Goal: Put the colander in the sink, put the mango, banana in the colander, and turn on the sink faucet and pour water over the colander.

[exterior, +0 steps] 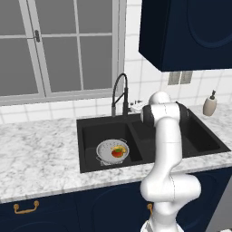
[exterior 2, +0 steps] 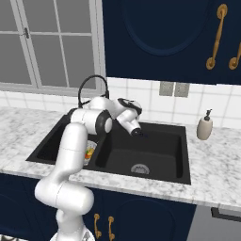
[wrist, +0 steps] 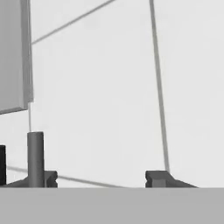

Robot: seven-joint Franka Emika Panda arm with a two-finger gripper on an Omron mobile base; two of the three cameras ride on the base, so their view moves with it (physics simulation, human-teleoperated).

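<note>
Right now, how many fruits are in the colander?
2: the mango and the banana behind it, touching, both in the colander in the sink's left basin.

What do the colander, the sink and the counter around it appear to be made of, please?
Colander: pale grey with a dotted, perforated wall, likely metal or enamel; the rendering leaves it open. Sink: matte black without shine, possibly composite or coated metal. Counter: white with grey veining, looks like polished marble.
</note>
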